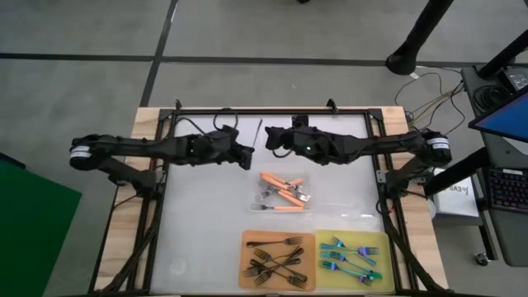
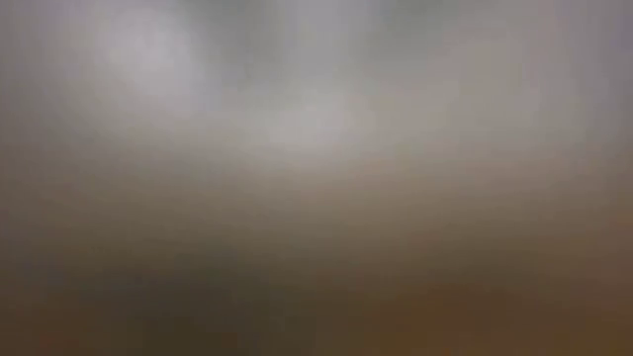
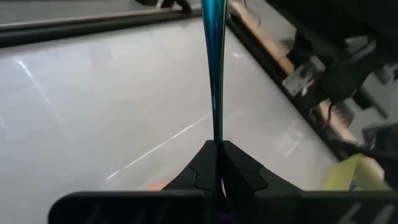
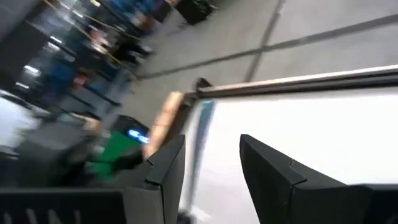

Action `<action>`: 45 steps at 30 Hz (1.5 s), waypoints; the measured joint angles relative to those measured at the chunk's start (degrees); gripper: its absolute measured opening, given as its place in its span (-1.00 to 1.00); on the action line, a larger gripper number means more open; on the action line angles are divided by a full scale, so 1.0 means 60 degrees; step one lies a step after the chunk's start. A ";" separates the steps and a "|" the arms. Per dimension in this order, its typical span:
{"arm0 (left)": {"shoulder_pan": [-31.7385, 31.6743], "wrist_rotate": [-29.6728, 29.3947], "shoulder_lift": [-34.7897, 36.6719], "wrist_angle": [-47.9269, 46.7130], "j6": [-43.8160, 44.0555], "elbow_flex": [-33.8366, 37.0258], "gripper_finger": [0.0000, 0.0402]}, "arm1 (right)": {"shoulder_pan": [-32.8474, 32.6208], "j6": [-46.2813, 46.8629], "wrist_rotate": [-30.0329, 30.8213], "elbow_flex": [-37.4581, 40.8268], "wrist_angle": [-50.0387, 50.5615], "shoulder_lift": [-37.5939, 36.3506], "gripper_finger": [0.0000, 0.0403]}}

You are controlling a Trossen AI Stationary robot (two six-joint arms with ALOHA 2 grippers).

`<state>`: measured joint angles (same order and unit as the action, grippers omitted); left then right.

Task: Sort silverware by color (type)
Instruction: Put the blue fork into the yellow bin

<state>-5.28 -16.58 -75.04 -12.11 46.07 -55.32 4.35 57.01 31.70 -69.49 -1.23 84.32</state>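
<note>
Left gripper [image 3: 217, 163] was pinched shut on a slim iridescent blue-teal fork [image 3: 213, 68], only the glossy shaft showing in the left wrist view; which end was clamped couldn't be told. In the high view that gripper [image 1: 247, 154] sat at the far middle of the white glossy tabletop [image 1: 206, 214], the held fork [image 1: 258, 132] a thin dark line past it.

Right gripper [image 4: 211, 165] had its two dark angular fingers spread with nothing between them; from above it [image 1: 272, 140] faced the left one, just beside it.

Low view was a grey-brown blur, nothing readable. Room behind in the right wrist view was smeared.

Near mid-table lay a loose pile of silver forks with orange handles [image 1: 283, 191], tines tangled and hard to count. Toward the near edge, the square orange tray [image 1: 245, 264] carried crossed matte black metal forks [image 1: 276, 260]; just beside it the square yellow tray [image 1: 381, 243] held iridescent blue-teal-purple forks [image 1: 348, 257]. The wooden table frame [image 1: 145, 124] was partly covered by the arms.
</note>
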 joint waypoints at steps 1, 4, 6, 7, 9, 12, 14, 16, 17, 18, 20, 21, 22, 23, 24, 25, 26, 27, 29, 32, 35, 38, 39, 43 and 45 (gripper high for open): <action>0.0059 -0.0012 -0.0152 -0.0056 -0.0057 -0.0125 -1.00 | 0.0052 0.0007 -0.0005 -0.0131 0.0372 0.0056 -0.29; 0.0204 -0.0290 -0.0469 -0.0379 -0.0121 -0.0474 -1.00 | 0.0127 0.0018 -0.0021 -0.0469 0.1154 0.0256 -0.29; 0.0230 -0.0408 -0.0637 -0.0652 -0.0138 -0.0615 -1.00 | 0.0129 0.0003 -0.0023 -0.0637 0.1428 0.0351 -0.29; 0.0230 -0.0412 -0.0704 -0.0756 -0.0141 -0.0634 -1.00 | 0.0136 -0.0008 -0.0029 -0.0714 0.1433 0.0364 -0.29; 0.0230 -0.0412 -0.0831 -0.0818 -0.0135 -0.0640 -1.00 | 0.0145 -0.0080 -0.0026 -0.0785 0.1429 0.0410 -0.28; 0.0240 -0.0408 -0.0915 -0.0740 -0.0103 -0.0649 -1.00 | 0.0178 -0.0098 -0.0024 -0.0821 0.1564 0.0422 -0.28; 0.0248 -0.0407 -0.0944 -0.0662 -0.0092 -0.0653 -1.00 | 0.0190 -0.0094 -0.0015 -0.0821 0.1652 0.0422 -0.29; 0.0260 -0.0406 -0.0945 -0.0632 -0.0088 -0.0653 -1.00 | 0.0220 -0.0088 -0.0007 -0.0821 0.1764 0.0422 -0.31; 0.0270 -0.0406 -0.0943 -0.0554 -0.0088 -0.0653 -1.00 | 0.0227 -0.0088 -0.0007 -0.0821 0.1801 0.0422 -0.32; 0.0280 -0.0405 -0.0937 -0.0510 -0.0088 -0.0653 -1.00 | 0.0253 -0.0084 -0.0007 -0.0821 0.1832 0.0422 -0.32; 0.0298 -0.0404 -0.0937 -0.0507 -0.0088 -0.0653 -1.00 | 0.0277 -0.0084 -0.0006 -0.0821 0.1838 0.0422 -0.32; 0.0314 -0.0404 -0.0934 -0.0482 -0.0088 -0.0653 -1.00 | 0.0287 -0.0084 -0.0002 -0.0821 0.1838 0.0422 -0.32; 0.0317 -0.0404 -0.0934 -0.0453 -0.0088 -0.0653 -1.00 | 0.0311 -0.0084 0.0000 -0.0821 0.1839 0.0422 -0.32; 0.0341 -0.0401 -0.0934 -0.0404 -0.0088 -0.0653 -1.00 | 0.0326 -0.0084 0.0000 -0.0821 0.1846 0.0422 -0.31; 0.0359 -0.0404 -0.0934 -0.0378 -0.0091 -0.0653 -1.00 | 0.0341 -0.0082 0.0007 -0.0821 0.1856 0.0422 -0.31; 0.0379 -0.0404 -0.0934 -0.0376 -0.0091 -0.0653 -1.00 | 0.0364 -0.0077 0.0029 -0.0821 0.1864 0.0422 -0.31; 0.0409 -0.0402 -0.0934 -0.0371 -0.0091 -0.0667 -1.00 | 0.0376 -0.0077 0.0065 -0.0821 0.1864 0.0422 -0.31; 0.0435 -0.0402 -0.0934 -0.0327 -0.0090 -0.0685 -1.00 | 0.0386 -0.0080 0.0080 -0.0821 0.1867 0.0422 -0.31; 0.0457 -0.0401 -0.0935 -0.0309 -0.0134 -0.0747 -1.00 | 0.0393 -0.0079 0.0173 -0.0821 0.1864 0.0422 -0.31; 0.0460 -0.0397 -0.0977 -0.0304 -0.0314 -0.0832 -1.00 | 0.0402 -0.0095 0.0301 -0.0821 0.1864 0.0422 -0.31; 0.0456 -0.0410 -0.0978 -0.0266 -0.0324 -0.0832 -1.00 | 0.0410 -0.0095 0.0302 -0.0821 0.1864 0.0422 -0.31; 0.0456 -0.0404 -0.0978 -0.0228 -0.0352 -0.0832 -1.00 | 0.0406 -0.0095 0.0317 -0.0821 0.1864 0.0422 -0.32; 0.0463 -0.0401 -0.0978 -0.0202 -0.0365 -0.0832 -1.00 | 0.0406 -0.0092 0.0317 -0.0821 0.1864 0.0422 -0.32; 0.0500 -0.0378 -0.0978 -0.0131 -0.0380 -0.0832 -1.00 | 0.0424 -0.0090 0.0324 -0.0821 0.1860 0.0422 -0.36; 0.0512 -0.0364 -0.0978 -0.0121 -0.0387 -0.0832 -1.00 | 0.0446 -0.0088 0.0324 -0.0821 0.1840 0.0422 -0.38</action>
<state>-2.21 -18.76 -80.90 -12.84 43.75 -60.31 7.03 56.49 33.65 -74.41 9.81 86.85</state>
